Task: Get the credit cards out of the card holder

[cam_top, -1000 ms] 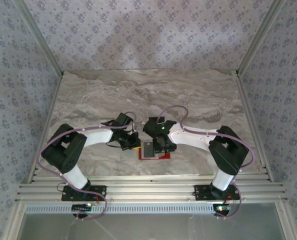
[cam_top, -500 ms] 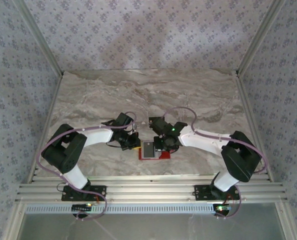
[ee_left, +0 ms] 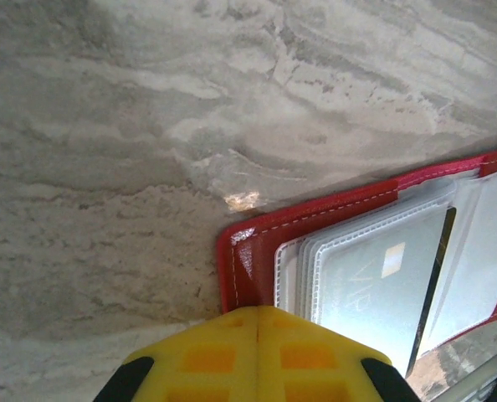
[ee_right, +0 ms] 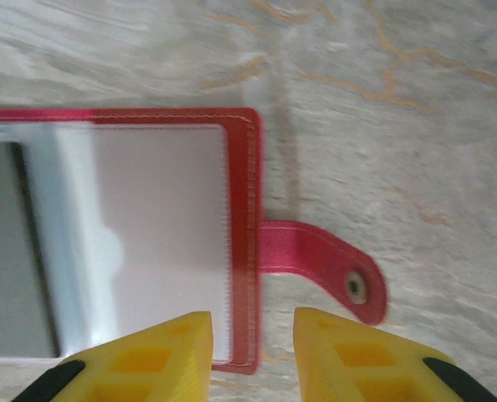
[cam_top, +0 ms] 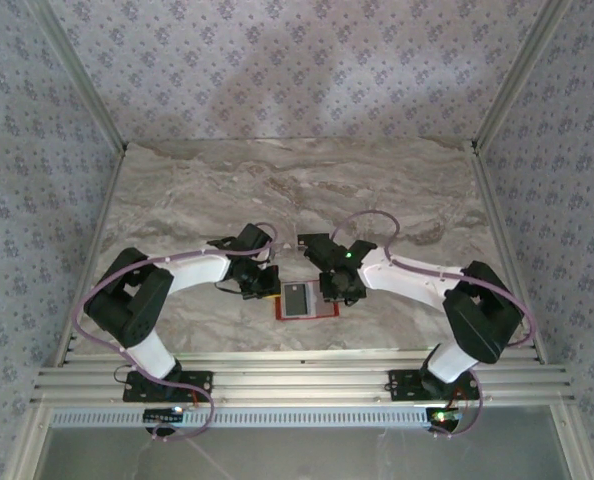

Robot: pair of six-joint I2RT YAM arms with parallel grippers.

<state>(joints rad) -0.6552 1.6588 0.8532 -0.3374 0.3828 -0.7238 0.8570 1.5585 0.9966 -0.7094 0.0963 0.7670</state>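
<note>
where the marbled worktop [cam_top: 277, 190] nears the arm bases, the red card holder [cam_top: 306, 301] lies open and flat between the two arms. the left gripper [ee_left: 257, 322] is closed, its yellow fingers pressed together on nothing, at the holder's left corner. the right gripper [ee_right: 253, 331] has its fingers parted, grasping nothing, over the holder's right edge. a credit card [ee_left: 374, 285] with a dark band sits tucked in the clear sleeves. the snap tab [ee_right: 324, 264] lies flat on the worktop
</note>
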